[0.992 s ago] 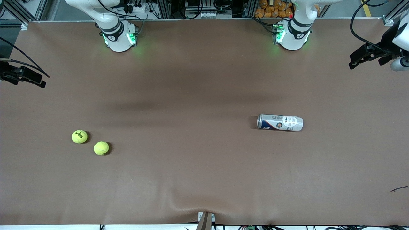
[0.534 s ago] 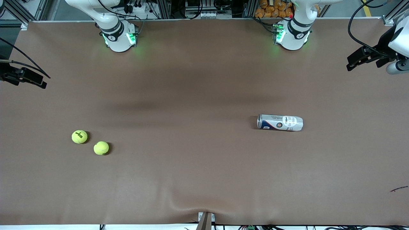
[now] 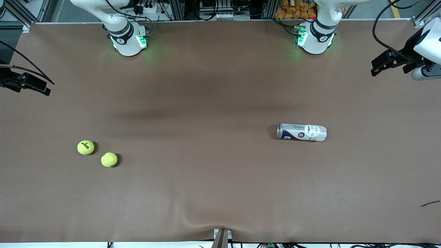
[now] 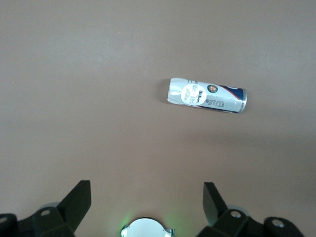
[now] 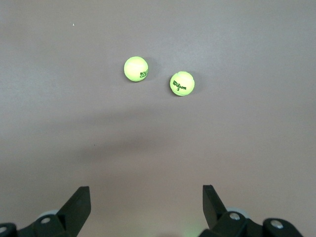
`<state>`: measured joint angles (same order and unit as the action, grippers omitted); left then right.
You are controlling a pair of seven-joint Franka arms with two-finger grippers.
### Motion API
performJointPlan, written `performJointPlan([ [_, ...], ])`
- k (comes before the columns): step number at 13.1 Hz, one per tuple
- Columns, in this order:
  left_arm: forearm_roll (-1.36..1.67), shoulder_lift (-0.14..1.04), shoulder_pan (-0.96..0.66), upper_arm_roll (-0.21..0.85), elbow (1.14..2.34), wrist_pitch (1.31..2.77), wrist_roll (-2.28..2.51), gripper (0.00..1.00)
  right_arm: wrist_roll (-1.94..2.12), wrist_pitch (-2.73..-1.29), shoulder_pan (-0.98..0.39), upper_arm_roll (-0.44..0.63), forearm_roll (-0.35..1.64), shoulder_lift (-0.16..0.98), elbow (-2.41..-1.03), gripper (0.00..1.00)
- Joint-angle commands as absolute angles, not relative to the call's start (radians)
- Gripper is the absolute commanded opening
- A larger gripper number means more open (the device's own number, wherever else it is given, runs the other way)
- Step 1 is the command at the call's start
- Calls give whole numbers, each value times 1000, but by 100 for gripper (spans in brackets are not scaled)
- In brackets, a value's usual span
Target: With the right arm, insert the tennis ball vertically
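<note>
Tennis balls, two of them, lie on the brown table toward the right arm's end: one tennis ball with dark print on top, and a second ball just beside it, a little nearer the front camera and closer to the can. The ball can lies on its side well apart from them, toward the left arm's end, its silver rim end turned toward the balls. The left gripper hangs over the table edge at the can's end; the right gripper hangs over the other edge, past the balls.

From the left wrist, the left gripper is spread wide and empty, high over the can.

From the right wrist, the right gripper is likewise spread and empty, above both balls.
</note>
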<state>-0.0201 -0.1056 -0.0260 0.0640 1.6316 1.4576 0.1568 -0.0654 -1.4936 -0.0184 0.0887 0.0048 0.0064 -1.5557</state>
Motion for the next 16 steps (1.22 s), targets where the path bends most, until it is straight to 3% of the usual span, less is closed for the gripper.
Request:
performJointPlan([
  [1,-40,-92,-26,69,1605,1447,146,100,-66,-1488,-18,87,20,15,-1536,100],
  [16,-38,-74,-18,71,1603,1470,144,100,-67,-1489,-18,87,20,23,-1536,100],
])
